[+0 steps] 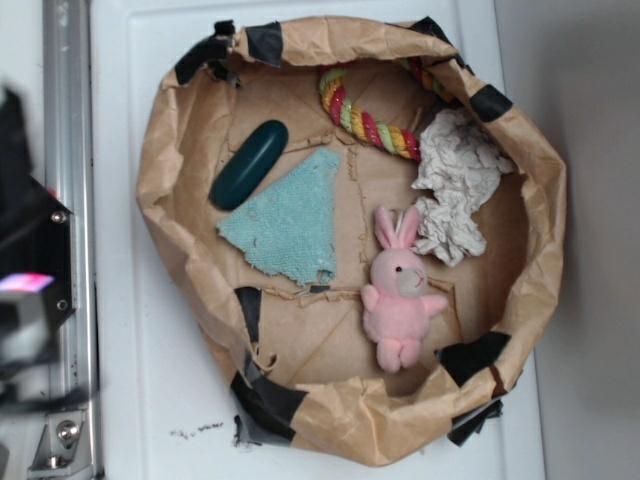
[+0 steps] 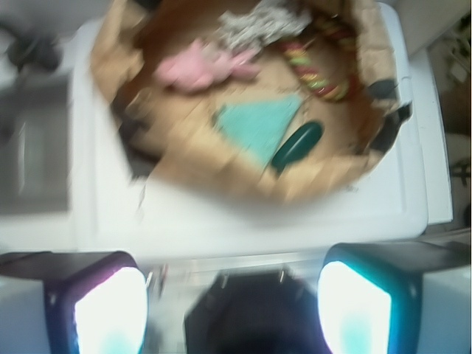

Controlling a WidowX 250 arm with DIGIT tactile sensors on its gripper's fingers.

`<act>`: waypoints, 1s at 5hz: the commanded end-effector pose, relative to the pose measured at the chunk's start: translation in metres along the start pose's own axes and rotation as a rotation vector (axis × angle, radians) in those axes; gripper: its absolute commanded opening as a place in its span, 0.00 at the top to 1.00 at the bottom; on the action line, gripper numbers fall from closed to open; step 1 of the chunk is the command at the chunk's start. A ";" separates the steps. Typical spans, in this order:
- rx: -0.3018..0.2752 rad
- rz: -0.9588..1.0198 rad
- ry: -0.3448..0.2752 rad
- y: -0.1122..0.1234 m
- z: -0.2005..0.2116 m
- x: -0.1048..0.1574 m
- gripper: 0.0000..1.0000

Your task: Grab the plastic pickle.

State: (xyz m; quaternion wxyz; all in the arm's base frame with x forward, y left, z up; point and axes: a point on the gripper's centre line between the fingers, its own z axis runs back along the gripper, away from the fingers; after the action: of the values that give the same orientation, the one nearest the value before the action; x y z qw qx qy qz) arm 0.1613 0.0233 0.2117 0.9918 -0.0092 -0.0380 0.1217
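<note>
The plastic pickle [image 1: 249, 164] is a smooth dark green capsule. It lies at an angle on the floor of a rolled-down brown paper bag [image 1: 165, 230], at its upper left, beside a teal cloth triangle [image 1: 290, 220]. In the blurred wrist view the pickle [image 2: 297, 146] shows far off, right of centre. My gripper [image 2: 232, 269] is open, with its two lit fingers [image 2: 110, 310] wide apart and nothing between them. It hangs well outside the bag, short of the white surface. In the exterior view only the arm's dark blurred body [image 1: 22, 260] shows, at the left edge.
Inside the bag also lie a pink bunny [image 1: 400, 295], a coloured rope [image 1: 365, 120] and crumpled white paper [image 1: 455, 185]. The bag's raised rim [image 2: 221, 184] stands between my gripper and the pickle. A metal rail [image 1: 70, 150] runs along the left.
</note>
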 end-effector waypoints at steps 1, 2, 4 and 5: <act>0.128 0.269 -0.041 0.037 -0.072 0.080 0.00; 0.221 0.295 0.003 0.043 -0.122 0.074 0.00; 0.229 0.097 0.123 0.024 -0.167 0.035 0.00; 0.225 0.144 0.105 0.038 -0.161 0.028 0.00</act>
State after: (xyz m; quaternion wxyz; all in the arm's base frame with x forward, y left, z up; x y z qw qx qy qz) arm 0.2008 0.0515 0.0444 0.9784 0.0922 0.0414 0.1802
